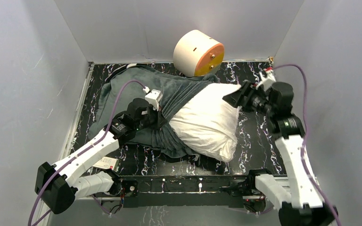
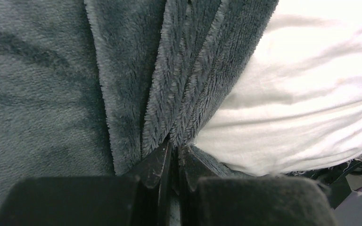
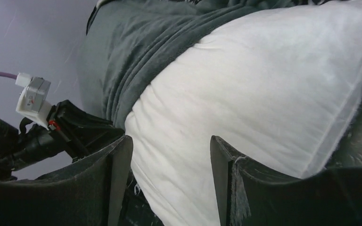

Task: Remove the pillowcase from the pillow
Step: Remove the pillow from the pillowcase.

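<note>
One cream-and-orange cylinder [image 1: 198, 53] behind pillowcase [image 1: 122, 89], pillow [image 1: 207, 122].

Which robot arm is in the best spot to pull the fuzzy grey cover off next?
Probably the left. The left gripper is pinched shut on the bunched edge of the pillowcase, so it could simply pull. The right gripper stands open at the bare end of the pillow, gripping nothing.

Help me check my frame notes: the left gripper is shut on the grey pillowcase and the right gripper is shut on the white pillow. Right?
The left gripper is shut on the grey pillowcase, but the right gripper is open, not shut: the right wrist view shows its jaws standing wide apart, the white pillow just ahead of them.
</note>
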You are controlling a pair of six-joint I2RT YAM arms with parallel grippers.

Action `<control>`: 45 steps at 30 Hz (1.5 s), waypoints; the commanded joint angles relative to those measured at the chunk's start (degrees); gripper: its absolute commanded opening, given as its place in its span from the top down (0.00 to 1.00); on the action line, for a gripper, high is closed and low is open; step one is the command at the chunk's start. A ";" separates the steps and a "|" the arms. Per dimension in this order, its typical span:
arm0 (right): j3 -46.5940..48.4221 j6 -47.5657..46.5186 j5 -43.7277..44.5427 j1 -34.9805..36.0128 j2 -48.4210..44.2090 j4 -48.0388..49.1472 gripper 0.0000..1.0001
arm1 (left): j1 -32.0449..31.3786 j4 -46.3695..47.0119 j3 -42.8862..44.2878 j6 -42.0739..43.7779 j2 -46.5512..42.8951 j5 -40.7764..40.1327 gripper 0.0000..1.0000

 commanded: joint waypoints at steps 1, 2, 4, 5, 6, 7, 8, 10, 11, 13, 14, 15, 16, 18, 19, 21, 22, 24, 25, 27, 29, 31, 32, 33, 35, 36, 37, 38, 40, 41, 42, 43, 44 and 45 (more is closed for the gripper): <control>2.48 -0.87 -17.89 1.74 12.36 6.45 0.31 | -1.57 -8.18 -4.17 -0.79 0.02 0.55 1.00; 2.62 -2.21 -16.49 4.06 14.82 6.24 0.29 | -1.76 -8.18 -4.38 -1.35 -0.18 0.38 1.00; 2.86 -5.27 -8.75 9.36 19.15 3.08 0.28 | -2.28 -7.82 -4.54 -1.79 -0.43 0.43 1.00; 3.30 -6.30 -4.01 11.98 21.42 0.14 0.28 | -2.53 -7.86 -4.26 -1.55 -0.51 0.25 1.00; 3.07 -6.72 0.93 15.21 23.16 -3.48 0.29 | -2.76 -8.07 -3.82 -1.28 -0.62 -0.28 1.00; 1.52 -6.45 5.66 16.68 24.34 -4.28 0.31 | -2.86 -8.14 -3.36 -1.26 -0.91 -0.80 1.00; -1.45 -5.19 9.20 19.47 24.61 -3.83 0.32 | -2.88 -8.28 -2.89 -1.19 -1.29 -1.47 0.92; -8.75 -2.18 12.73 21.65 23.72 -1.38 0.38 | -2.88 -8.69 -1.41 -1.09 -2.04 -3.13 0.76; -12.62 -0.81 13.29 22.01 22.90 -0.14 0.39 | -2.85 -9.14 -0.11 -0.97 -2.14 -4.92 0.68; -19.82 0.87 15.02 22.08 20.60 0.83 0.42 | -2.89 -10.52 5.13 0.59 -0.83 -7.23 0.49; -22.01 1.30 15.40 22.08 19.61 1.43 0.43 | -2.89 -10.90 7.92 1.83 0.21 -7.59 0.40; -24.13 1.63 15.40 22.08 18.72 2.29 0.44 | -2.90 -11.10 10.97 3.19 1.74 -7.64 0.30; -25.76 1.95 15.09 22.09 18.04 3.24 0.44 | -2.90 -11.12 13.83 4.36 3.55 -7.81 0.24; -27.68 2.91 13.67 22.09 17.15 5.30 0.46 | -2.90 -11.10 20.69 6.93 8.28 -7.74 0.15; -28.28 3.45 13.06 22.02 17.08 6.12 0.46 | -2.85 -11.08 24.08 8.20 10.87 -7.34 0.13; -29.33 4.53 12.70 22.08 16.83 7.55 0.47 | -2.87 -11.67 31.21 11.05 17.12 -5.64 0.10; -29.87 4.98 12.85 22.07 16.50 8.17 0.47 | -2.86 -12.18 35.01 12.06 20.35 -5.02 0.08; -31.21 5.77 13.42 22.08 15.28 8.98 0.47 | -2.76 -13.89 42.02 14.26 27.11 -4.14 0.06; -31.79 6.13 13.83 22.09 14.02 9.27 0.47 | -2.60 -14.85 45.53 15.38 30.86 -4.07 0.05; -32.99 6.75 14.18 22.04 11.81 9.86 0.47 | -2.39 -16.97 53.10 16.59 37.85 -3.09 0.05; -34.01 7.31 14.44 22.03 9.70 10.04 0.47 | -2.12 -18.38 58.26 17.49 44.01 -0.22 0.04; -34.84 7.78 14.47 22.06 7.78 10.07 0.47 | -2.08 -19.94 62.51 17.52 49.21 1.00 0.04; -35.18 7.95 14.55 22.01 7.03 10.05 0.47 | -2.10 -20.77 64.07 17.50 51.87 1.65 0.05; -35.37 8.08 14.75 22.01 6.23 9.80 0.47 | -2.08 -21.75 65.22 17.35 53.50 2.58 0.07; -35.45 8.28 15.70 22.00 4.85 8.65 0.45 | -2.10 -23.19 65.77 17.34 55.12 5.81 0.18; -35.30 8.40 16.75 21.99 4.16 7.95 0.44 | -2.10 -23.44 65.08 17.43 55.13 6.78 0.26; -34.79 8.51 18.09 22.00 3.56 7.01 0.43 | -2.10 -23.28 63.98 17.38 54.75 6.95 0.39; -34.34 8.60 19.42 22.00 2.86 6.18 0.42 | -2.10 -22.74 62.39 17.12 53.98 6.25 0.52; -32.91 8.40 21.74 22.00 1.61 4.85 0.39 | -2.10 -20.38 58.68 16.28 51.52 3.92 0.85; -31.89 8.32 23.14 21.96 1.07 4.20 0.37 | -2.10 -18.25 56.83 15.66 49.99 2.72 0.97; -30.53 7.99 24.05 21.99 0.66 3.37 0.33 | -2.10 -16.53 54.47 15.18 48.51 1.70 1.00; -28.86 7.69 25.25 22.00 0.31 2.14 0.31 | -2.10 -14.86 52.78 14.84 46.91 1.11 1.00; -26.68 7.30 26.72 21.93 0.16 0.69 0.30 | -2.04 -13.07 51.39 14.53 45.49 0.69 1.00; -24.35 6.86 28.68 21.87 0.11 -0.95 0.28 | -2.10 -11.39 50.27 14.10 44.06 -0.09 1.00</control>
